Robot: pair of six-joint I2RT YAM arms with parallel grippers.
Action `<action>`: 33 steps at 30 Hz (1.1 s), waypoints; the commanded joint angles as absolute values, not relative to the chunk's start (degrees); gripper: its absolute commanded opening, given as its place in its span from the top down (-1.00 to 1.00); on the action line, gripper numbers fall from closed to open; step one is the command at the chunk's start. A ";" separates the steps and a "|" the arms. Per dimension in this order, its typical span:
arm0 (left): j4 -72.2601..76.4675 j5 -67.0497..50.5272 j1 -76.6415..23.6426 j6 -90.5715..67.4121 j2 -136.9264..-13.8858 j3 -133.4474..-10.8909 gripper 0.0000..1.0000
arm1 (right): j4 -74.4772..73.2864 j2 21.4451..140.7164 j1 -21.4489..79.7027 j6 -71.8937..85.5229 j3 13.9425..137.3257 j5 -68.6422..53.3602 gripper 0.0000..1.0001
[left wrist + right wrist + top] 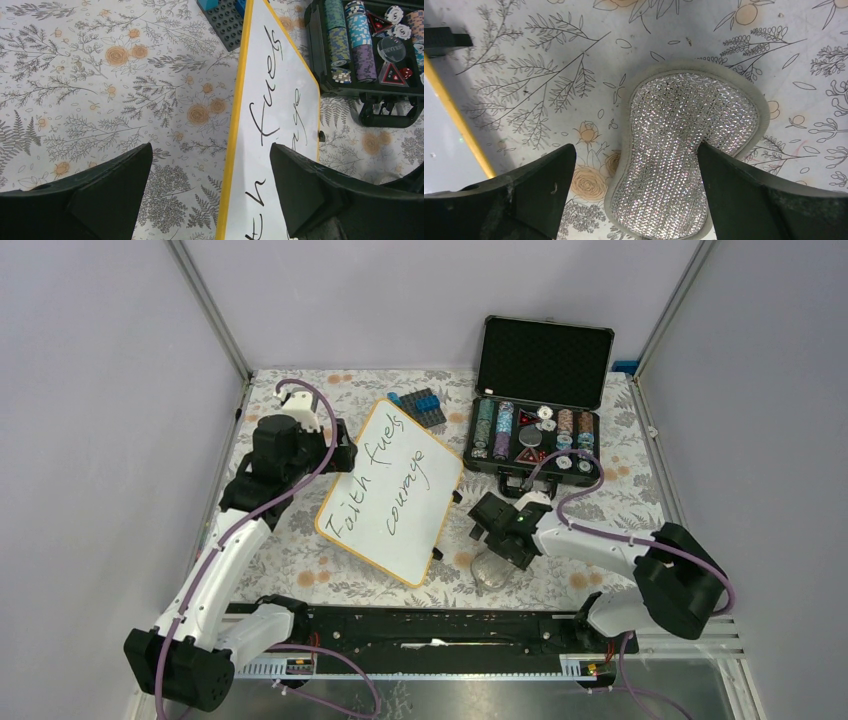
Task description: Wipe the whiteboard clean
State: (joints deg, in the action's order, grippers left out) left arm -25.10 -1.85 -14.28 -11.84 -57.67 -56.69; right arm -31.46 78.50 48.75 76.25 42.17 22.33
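Top external: spotted whiteboard [390, 492], handwriting intact, lying on floral worktop [300, 560] just right of left hand [338, 455] and left of right hand [492, 525]. Found left hand spread wide, gripping nothing, directly over board's yellow rim. Found right hand likewise spread, empty, over silver glittery scrub pad [684, 145], board edge at its left.

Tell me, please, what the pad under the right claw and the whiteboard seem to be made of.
The pad: seemingly woven metallic mesh, glittering silver, with a soft pale fabric border, probably a sponge. The whiteboard: smooth white coated face that takes marker ink; its thin yellow rim looks plastic, though I cannot be sure.
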 commanded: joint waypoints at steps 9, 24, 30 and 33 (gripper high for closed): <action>-20.84 -3.92 -13.93 -12.39 -55.44 -55.84 -0.98 | -34.28 93.94 52.99 83.12 47.99 28.12 -0.58; -20.53 -4.41 -13.95 -12.98 -55.73 -55.28 -0.98 | -30.58 86.24 53.00 66.07 46.75 34.98 0.95; -20.06 -7.52 -13.68 -14.42 -57.21 -55.28 -0.98 | -4.50 72.75 53.04 36.99 37.28 24.22 0.88; -19.68 -9.92 -13.12 -14.74 -57.90 -55.24 -0.89 | 6.81 66.63 53.00 30.49 32.69 18.70 0.80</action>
State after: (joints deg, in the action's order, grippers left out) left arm -23.05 -5.48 -14.00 -13.56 -57.14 -55.44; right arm -13.47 73.41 53.04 46.44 36.84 25.67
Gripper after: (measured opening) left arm 0.968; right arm 0.093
